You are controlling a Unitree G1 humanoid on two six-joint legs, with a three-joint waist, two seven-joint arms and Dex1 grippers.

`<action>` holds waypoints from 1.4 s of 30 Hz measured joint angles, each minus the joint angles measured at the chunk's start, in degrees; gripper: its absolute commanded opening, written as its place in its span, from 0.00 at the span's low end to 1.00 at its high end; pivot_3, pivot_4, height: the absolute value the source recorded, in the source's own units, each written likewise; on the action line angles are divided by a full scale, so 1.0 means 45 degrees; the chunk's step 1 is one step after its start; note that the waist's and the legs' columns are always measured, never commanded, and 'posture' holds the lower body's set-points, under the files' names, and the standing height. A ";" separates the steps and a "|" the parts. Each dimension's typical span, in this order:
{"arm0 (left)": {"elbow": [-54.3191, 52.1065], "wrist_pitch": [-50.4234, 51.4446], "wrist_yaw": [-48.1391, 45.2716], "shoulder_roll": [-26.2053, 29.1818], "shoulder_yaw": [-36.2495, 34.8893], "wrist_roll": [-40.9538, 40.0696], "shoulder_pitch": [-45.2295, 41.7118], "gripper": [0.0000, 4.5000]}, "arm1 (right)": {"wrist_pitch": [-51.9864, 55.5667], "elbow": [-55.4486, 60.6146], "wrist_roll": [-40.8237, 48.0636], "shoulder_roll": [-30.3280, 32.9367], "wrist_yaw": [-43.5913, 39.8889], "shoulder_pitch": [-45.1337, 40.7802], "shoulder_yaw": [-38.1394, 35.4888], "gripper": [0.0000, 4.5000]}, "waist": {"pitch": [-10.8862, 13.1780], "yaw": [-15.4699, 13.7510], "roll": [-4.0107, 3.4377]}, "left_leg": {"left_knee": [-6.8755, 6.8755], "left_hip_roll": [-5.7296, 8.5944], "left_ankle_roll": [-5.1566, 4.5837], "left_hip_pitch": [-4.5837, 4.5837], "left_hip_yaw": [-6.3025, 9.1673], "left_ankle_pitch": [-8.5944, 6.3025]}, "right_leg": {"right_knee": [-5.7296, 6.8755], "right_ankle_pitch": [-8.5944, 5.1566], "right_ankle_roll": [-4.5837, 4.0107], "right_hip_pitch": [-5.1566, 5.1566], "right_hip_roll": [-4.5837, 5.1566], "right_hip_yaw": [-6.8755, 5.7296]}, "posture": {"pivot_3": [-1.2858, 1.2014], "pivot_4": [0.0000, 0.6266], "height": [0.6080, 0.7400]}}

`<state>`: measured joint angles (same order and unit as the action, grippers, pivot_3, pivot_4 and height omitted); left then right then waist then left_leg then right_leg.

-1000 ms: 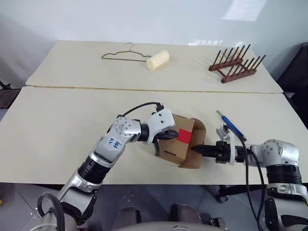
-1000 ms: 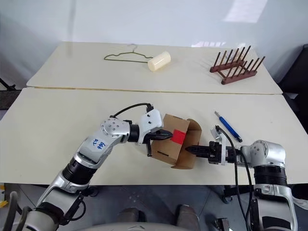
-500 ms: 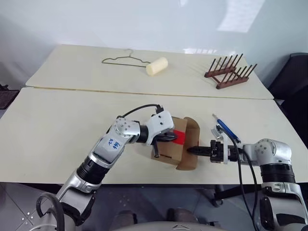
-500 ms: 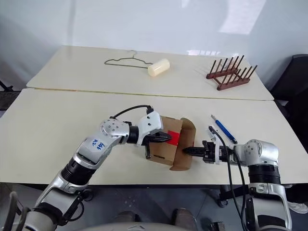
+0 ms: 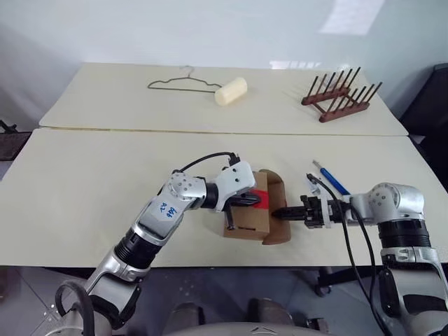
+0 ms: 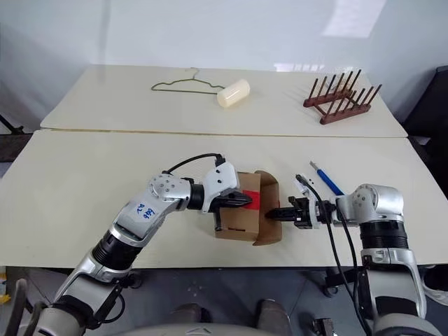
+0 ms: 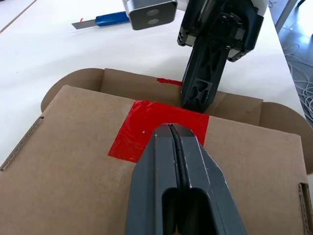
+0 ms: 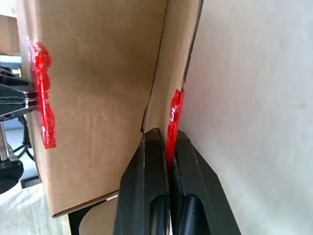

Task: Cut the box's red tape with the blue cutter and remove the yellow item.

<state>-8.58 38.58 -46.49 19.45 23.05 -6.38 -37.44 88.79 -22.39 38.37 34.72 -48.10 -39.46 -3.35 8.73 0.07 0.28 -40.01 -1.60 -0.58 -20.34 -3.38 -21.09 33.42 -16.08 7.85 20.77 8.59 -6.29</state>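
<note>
Near the lower centre of the left eye view, the box (image 5: 253, 214) is seen resting on the near counter (image 5: 84, 189), its end flap standing open toward the right of the frame. The red tape (image 7: 159, 129) is stuck to the box's upper face, with a torn strip of it on the opened flap. The left gripper (image 5: 253, 201) is laid across the top of the box from the left, its jaws pressed together with their tips resting on the red tape, as the left wrist view shows. The right gripper (image 5: 282, 211) reaches in level from the right of the frame; in the right wrist view its jaws are clamped on the edge of the open flap, at the red strip of tape (image 8: 173, 125). Just right of centre, beside the right gripper's wrist, the blue cutter (image 5: 331, 179) lies flat on the counter, apart from the box. Whether the yellow item is inside the box cannot be told. Beyond the seam between the two counters, on the far counter (image 5: 105, 91), a wire hanger (image 5: 183, 83) and a pale cream cylinder (image 5: 230, 91) are seen at upper centre, touching or nearly so, and a dark wooden peg rack (image 5: 341, 96) stands at the upper right.
</note>
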 measured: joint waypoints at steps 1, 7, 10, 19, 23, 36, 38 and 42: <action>0.0023 -0.0039 0.0057 -0.0140 0.0002 0.0002 0.0000 0.00 | 0.0002 -0.0173 0.0000 0.0225 -0.0015 -0.0251 0.0199 0.01 | 0.0024 -0.0027 -0.0040 | 0.0000 0.0019 -0.0025 -0.0016 -0.0001 0.0011 | 0.0004 0.0002 0.0003 0.0022 0.0005 -0.0002 | 0.52 0.24 1.00; 0.0363 -0.0544 0.0314 -0.0820 0.0043 0.0020 -0.0050 0.00 | -0.0100 -0.1026 -0.0161 0.1753 -0.0305 -0.1512 0.1183 0.01 | 0.0096 -0.0289 -0.0210 | -0.0003 0.0102 -0.0133 -0.0211 -0.0058 0.0092 | 0.0043 0.0038 0.0070 0.0212 0.0014 -0.0034 | 0.52 0.24 1.00; 0.0975 -0.0938 0.0648 -0.1369 0.0023 0.0060 -0.0203 0.00 | -0.0346 -0.1419 -0.0492 0.2485 -0.0589 -0.2185 0.1961 0.01 | 0.0110 -0.0358 -0.0234 | -0.0002 0.0171 -0.0164 -0.0238 -0.0061 0.0098 | 0.0019 0.0044 0.0082 0.0213 0.0019 -0.0044 | 0.52 0.24 1.00; 0.3921 -0.2834 0.1283 -0.2872 -0.0079 0.0427 -0.1611 0.00 | -0.1219 -0.2605 -0.2025 0.4818 -0.2433 -0.4258 0.4522 0.01 | 0.0151 -0.0365 -0.0261 | 0.0000 0.0184 -0.0188 -0.0458 -0.0192 0.0112 | 0.0009 0.0102 0.0193 0.0426 0.0016 -0.0128 | 0.52 0.24 1.00; 0.5694 -0.4019 0.1657 -0.3610 -0.0361 0.0595 -0.2325 0.00 | -0.1292 -0.2615 -0.2629 0.5788 -0.3646 -0.5656 0.5729 0.01 | 0.0182 -0.0371 -0.0274 | 0.0009 0.0180 -0.0183 -0.0479 -0.0196 0.0114 | -0.0004 0.0099 0.0199 0.0442 0.0014 -0.0139 | 0.52 0.24 1.00; 0.7898 -0.6065 0.2146 -0.5040 -0.0940 0.0775 -0.3038 0.00 | -0.1385 -0.1957 -0.4274 0.7141 -0.7209 -0.8598 0.9562 0.01 | 0.0198 -0.0356 -0.0264 | -0.0030 0.0176 -0.0178 -0.0605 -0.0203 0.0112 | 0.0015 0.0101 0.0202 0.0580 0.0018 -0.0148 | 0.52 0.24 1.00; 0.7476 -0.5922 0.2098 -0.5016 -0.0933 0.0775 -0.2605 0.00 | -0.1605 -0.2074 -0.4716 0.7104 -0.7862 -0.9305 1.0267 0.01 | 0.0197 -0.0355 -0.0265 | -0.0025 0.0173 -0.0171 -0.0628 -0.0212 0.0117 | 0.0035 0.0101 0.0202 0.0619 0.0016 -0.0148 | 0.52 0.24 1.00; 0.6938 -0.5477 0.2058 -0.4867 -0.0834 0.0790 -0.1960 0.00 | -0.2016 -0.2222 -0.5373 0.6786 -0.8699 -1.0204 1.1308 0.01 | 0.0199 -0.0370 -0.0265 | -0.0023 0.0175 -0.0170 -0.0640 -0.0218 0.0118 | 0.0040 0.0101 0.0202 0.0634 0.0016 -0.0149 | 0.52 0.24 1.00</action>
<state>22.64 13.93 -37.23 -2.45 19.30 -2.83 -46.26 79.72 -32.38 14.19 65.26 -87.25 -85.37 47.53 9.63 -1.60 -0.91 -40.12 -0.81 -1.35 -23.22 -4.36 -20.56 33.60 -15.63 8.76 23.63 8.66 -6.96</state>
